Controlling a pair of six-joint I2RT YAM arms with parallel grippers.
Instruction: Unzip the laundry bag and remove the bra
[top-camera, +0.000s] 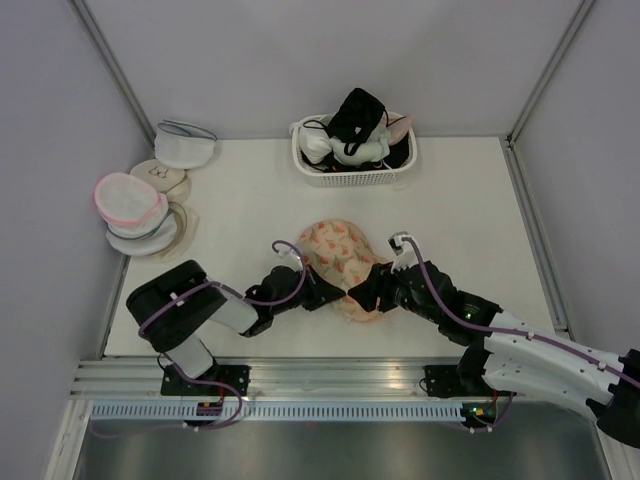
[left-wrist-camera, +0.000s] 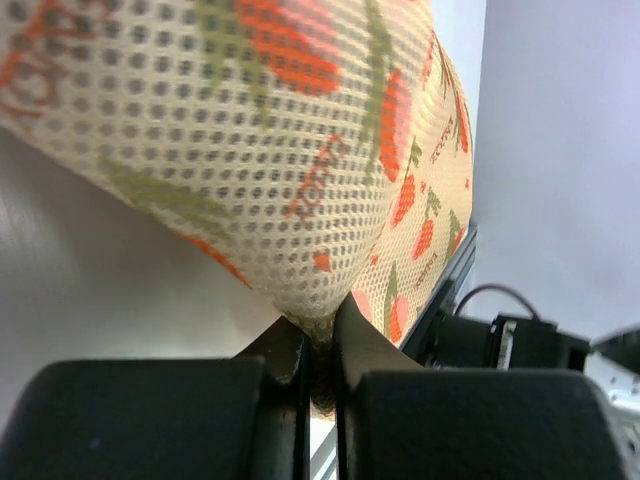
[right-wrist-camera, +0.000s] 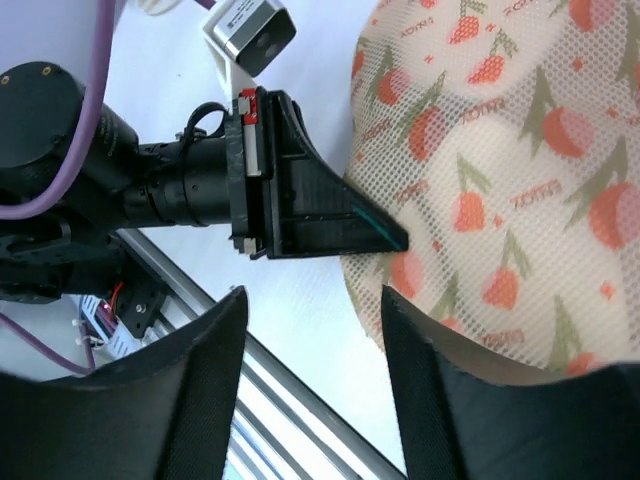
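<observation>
The laundry bag (top-camera: 338, 253), cream mesh with orange flowers and green leaves, lies bulging at the table's middle front. My left gripper (top-camera: 336, 292) is at its near edge, shut on a fold of the mesh (left-wrist-camera: 318, 330); the bag (left-wrist-camera: 300, 130) fills that view above the jaws. My right gripper (top-camera: 364, 294) is open at the same near edge. In the right wrist view its fingers (right-wrist-camera: 312, 295) straddle the bag's rim (right-wrist-camera: 500, 200), one over the fabric, one over bare table, with nothing held. The left gripper's tip (right-wrist-camera: 390, 240) touches the bag there. The bra is hidden.
A white basket (top-camera: 352, 178) at the back middle holds black and pale garments. Round white mesh bags, one pink-rimmed (top-camera: 130, 198) and one grey-rimmed (top-camera: 185, 145), are stacked at the far left. An aluminium rail (top-camera: 320, 375) runs along the near edge.
</observation>
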